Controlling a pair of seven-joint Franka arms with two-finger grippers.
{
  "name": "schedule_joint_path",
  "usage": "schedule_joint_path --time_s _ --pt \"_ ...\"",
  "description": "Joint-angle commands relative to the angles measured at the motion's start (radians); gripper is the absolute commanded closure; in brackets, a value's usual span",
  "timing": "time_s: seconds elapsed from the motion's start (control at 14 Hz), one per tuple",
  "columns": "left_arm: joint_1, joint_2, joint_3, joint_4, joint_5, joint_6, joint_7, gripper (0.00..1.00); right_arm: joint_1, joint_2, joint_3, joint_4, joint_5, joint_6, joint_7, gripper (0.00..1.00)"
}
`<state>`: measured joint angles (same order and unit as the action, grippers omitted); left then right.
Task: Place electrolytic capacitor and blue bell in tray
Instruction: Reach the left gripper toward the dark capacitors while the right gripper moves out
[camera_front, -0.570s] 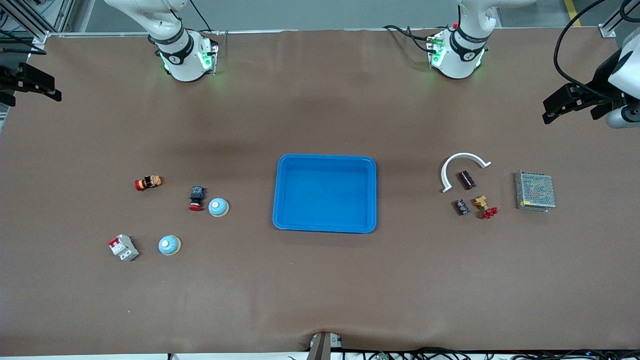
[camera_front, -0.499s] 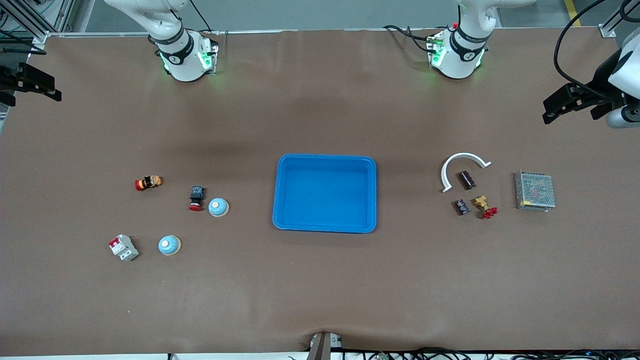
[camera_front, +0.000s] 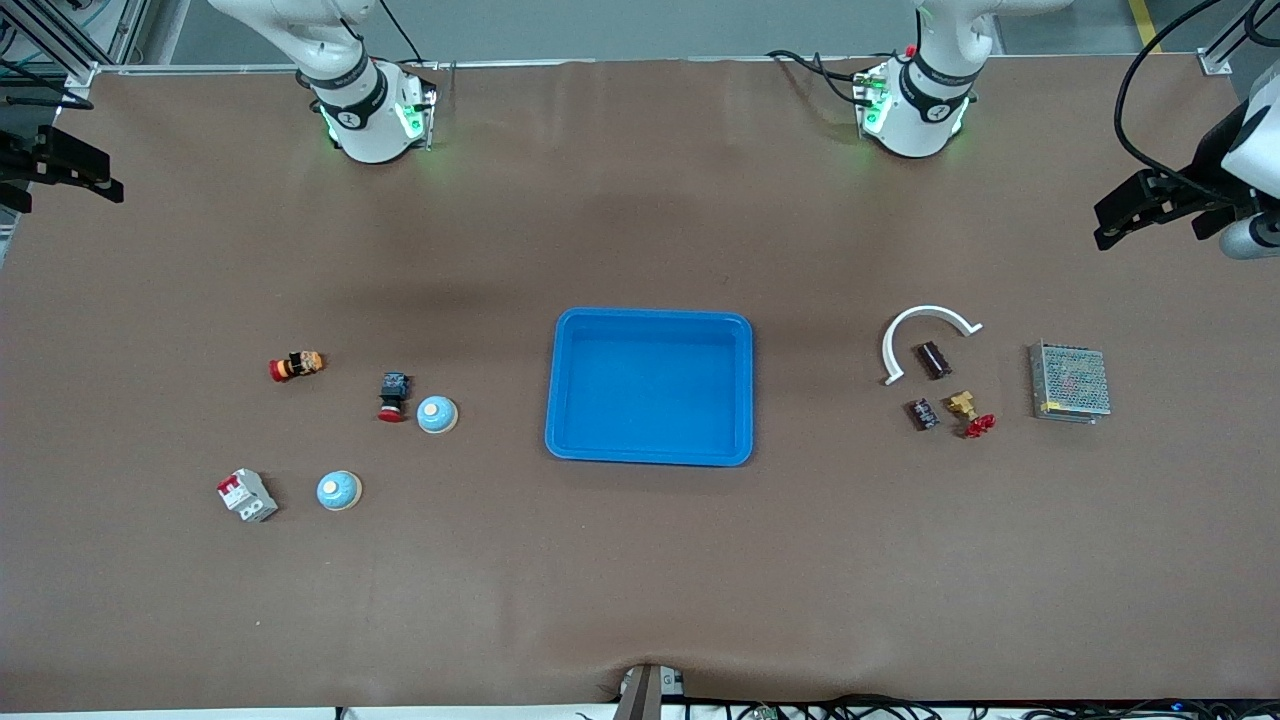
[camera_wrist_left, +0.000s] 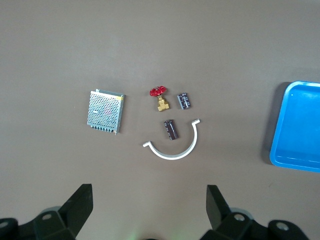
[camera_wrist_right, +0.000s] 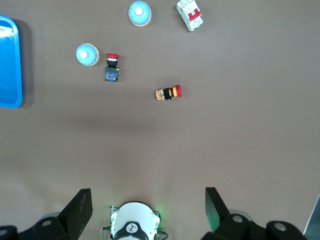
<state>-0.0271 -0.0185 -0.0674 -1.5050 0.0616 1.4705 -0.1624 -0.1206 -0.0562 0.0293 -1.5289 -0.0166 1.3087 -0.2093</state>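
The tray (camera_front: 650, 387) lies mid-surface with nothing in it, and neither arm is near it.

Your left gripper (camera_wrist_left: 148, 210) has its jaws spread wide and empty; you see both fingers (camera_wrist_left: 77, 206) in the left wrist view, high over the parts at the left arm's end. In the front view that gripper (camera_front: 1160, 205) has drifted slightly toward the edge of the picture since half a second ago. Under it lie two dark electrolytic capacitors: one capacitor (camera_front: 934, 359) sits inside the curve of a white arc piece (camera_front: 925, 335), the other capacitor (camera_front: 922, 414) lies nearer the front camera. Beside that one is a brass valve with a red handle (camera_front: 969, 413), and a metal mesh power supply (camera_front: 1069, 381) lies toward the surface's end.

Your right gripper (camera_wrist_right: 148, 210) is likewise wide open and holding nothing, up over the right arm's end; the dark shape (camera_front: 60, 170) at the edge of the front view is probably part of it, and it has not moved.

Below it, one blue bell (camera_front: 437, 414) sits just beside a red-capped push button (camera_front: 393, 397), possibly touching it. A second blue bell (camera_front: 339, 490) lies nearer the front camera, next to a white circuit breaker (camera_front: 247, 495). A small red and orange switch (camera_front: 297, 366) lies apart. None of the parts has shifted.
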Motion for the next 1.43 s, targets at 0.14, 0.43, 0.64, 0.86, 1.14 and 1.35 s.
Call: schedule_joint_path --time_s 0.14,0.43,0.64,0.86,1.14,1.35 --pt "-0.004 0.040 -0.005 0.000 0.009 -0.039 0.001 0.00 -0.013 -0.017 0.014 -0.008 0.000 -0.008 0.010 0.00" --pt "-0.004 0.042 -0.011 -0.081 0.014 0.002 -0.003 0.00 -0.010 -0.017 0.015 -0.010 0.001 -0.009 0.010 0.00" --pt "-0.008 0.014 -0.014 -0.251 0.012 0.190 -0.051 0.00 -0.004 -0.016 0.017 -0.013 0.003 -0.006 0.010 0.00" --pt "0.001 -0.007 -0.015 -0.433 0.009 0.385 -0.089 0.00 0.016 -0.008 0.017 -0.016 0.040 0.006 0.094 0.00" --pt "-0.010 0.000 -0.018 -0.633 0.015 0.626 -0.251 0.00 0.058 0.019 0.017 -0.045 0.040 0.075 0.139 0.00" --pt "-0.004 0.012 -0.022 -0.768 0.017 0.796 -0.305 0.00 0.075 0.038 0.017 -0.115 0.041 0.182 0.139 0.00"
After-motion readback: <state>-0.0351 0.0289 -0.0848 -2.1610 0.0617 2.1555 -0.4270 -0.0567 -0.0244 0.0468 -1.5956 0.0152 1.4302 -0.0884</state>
